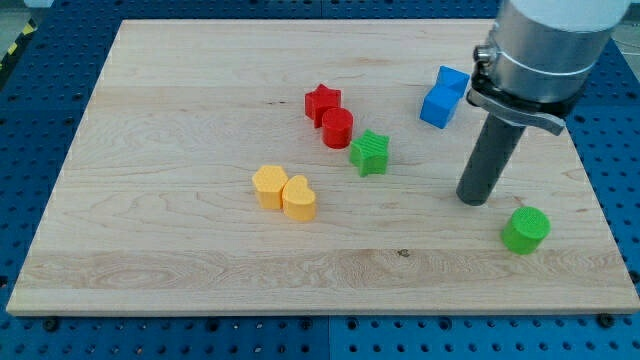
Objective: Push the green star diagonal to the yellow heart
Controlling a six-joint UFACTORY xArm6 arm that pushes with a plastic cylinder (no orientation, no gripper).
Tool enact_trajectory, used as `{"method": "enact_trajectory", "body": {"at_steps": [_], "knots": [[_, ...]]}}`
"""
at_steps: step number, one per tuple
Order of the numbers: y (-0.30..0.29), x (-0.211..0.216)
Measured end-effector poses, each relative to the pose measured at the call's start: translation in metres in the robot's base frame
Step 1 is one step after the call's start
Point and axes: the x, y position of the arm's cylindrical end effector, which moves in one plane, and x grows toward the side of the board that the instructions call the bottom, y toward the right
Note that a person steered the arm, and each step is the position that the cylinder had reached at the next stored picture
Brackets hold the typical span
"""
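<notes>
Nearest the view's bottom, a green cylinder is seen just right of my tip, a bare rod gripping nothing. Well left of it, the green star is placed up-right of the yellow heart on the table; no writing is visible.

You are looking at a pale wooden board lying on a blue perforated bench. Even light is falling across the grain; shadows are staying soft. A yellow-black striped strip is showing at the view's top left.
</notes>
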Motion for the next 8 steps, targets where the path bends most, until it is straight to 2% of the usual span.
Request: {"method": "enact_trajectory", "body": {"at_steps": [1, 3, 4, 5, 6, 7, 8], "knots": [[0.028, -0.010], [0.093, 0.006], [0.111, 0.034], [0.111, 0.095], [0.098, 0.109], [0.076, 0.090], [0.076, 0.090]]}}
